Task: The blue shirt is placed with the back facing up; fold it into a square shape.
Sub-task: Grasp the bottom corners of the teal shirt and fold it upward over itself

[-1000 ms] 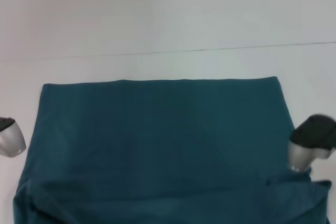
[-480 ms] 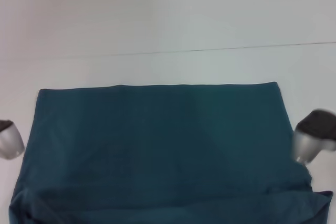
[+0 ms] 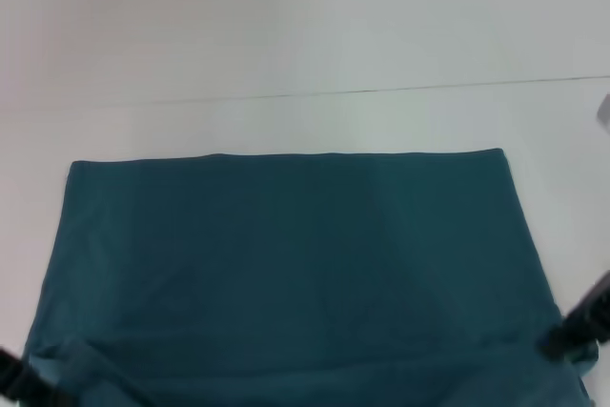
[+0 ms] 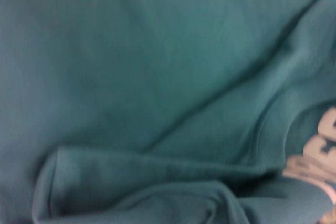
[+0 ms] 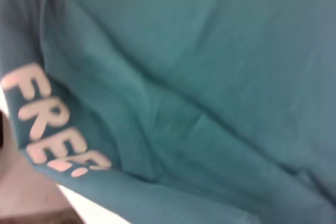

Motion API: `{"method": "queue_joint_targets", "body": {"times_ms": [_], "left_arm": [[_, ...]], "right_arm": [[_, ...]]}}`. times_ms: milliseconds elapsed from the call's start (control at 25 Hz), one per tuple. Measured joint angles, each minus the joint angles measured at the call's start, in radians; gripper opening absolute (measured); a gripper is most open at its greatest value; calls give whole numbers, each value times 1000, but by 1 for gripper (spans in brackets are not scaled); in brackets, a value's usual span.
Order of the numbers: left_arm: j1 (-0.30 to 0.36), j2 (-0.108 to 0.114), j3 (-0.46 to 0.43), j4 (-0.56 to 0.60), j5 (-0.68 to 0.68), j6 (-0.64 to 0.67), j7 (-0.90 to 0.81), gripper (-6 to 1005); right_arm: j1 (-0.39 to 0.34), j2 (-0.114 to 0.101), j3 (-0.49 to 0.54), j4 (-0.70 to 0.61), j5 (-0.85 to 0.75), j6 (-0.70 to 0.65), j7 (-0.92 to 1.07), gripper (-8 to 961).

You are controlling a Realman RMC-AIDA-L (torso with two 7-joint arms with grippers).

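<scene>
The blue shirt (image 3: 295, 274) lies on the white table with its near part lifted by my grippers, its straight far edge running across the middle of the head view. My left gripper (image 3: 17, 380) shows as a dark shape at the shirt's near left corner. My right gripper (image 3: 578, 326) is a dark shape at the near right corner, against the cloth's edge. The left wrist view is filled with creased shirt fabric (image 4: 131, 77) and a bit of pale lettering (image 4: 315, 156). Fabric folds (image 5: 220, 51) and pale printed letters (image 5: 37, 119) fill the right wrist view.
The white table (image 3: 286, 26) stretches beyond the shirt, with a thin seam line (image 3: 381, 91) crossing it. A small grey object (image 3: 604, 107) pokes in at the right edge.
Both arms have risen at the shirt's near corners; their silver wrists have left the head view. The shirt's far edge slid slightly toward me, and the near right corner has risen with my right gripper.
</scene>
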State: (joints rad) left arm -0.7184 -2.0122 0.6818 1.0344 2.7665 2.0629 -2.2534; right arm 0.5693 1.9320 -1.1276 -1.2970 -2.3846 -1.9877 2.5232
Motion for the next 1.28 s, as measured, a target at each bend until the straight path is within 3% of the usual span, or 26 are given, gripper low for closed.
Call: {"method": "queue_joint_targets", "body": {"times_ms": [360, 800, 1000, 1280], "left_arm": [[14, 3, -97, 49, -62, -82, 11, 42], [16, 4, -124, 63, -135, -251, 8, 42], [13, 9, -139, 64, -164, -338, 3, 42], [-9, -2, -130, 46, -173, -452, 3, 42]], "right_arm": [[38, 24, 227, 3, -17, 60, -43, 31], [50, 38, 261, 47, -17, 257, -33, 31], [71, 38, 270, 120, -20, 365, -38, 31], [107, 40, 264, 234, -36, 473, -42, 32]]}}
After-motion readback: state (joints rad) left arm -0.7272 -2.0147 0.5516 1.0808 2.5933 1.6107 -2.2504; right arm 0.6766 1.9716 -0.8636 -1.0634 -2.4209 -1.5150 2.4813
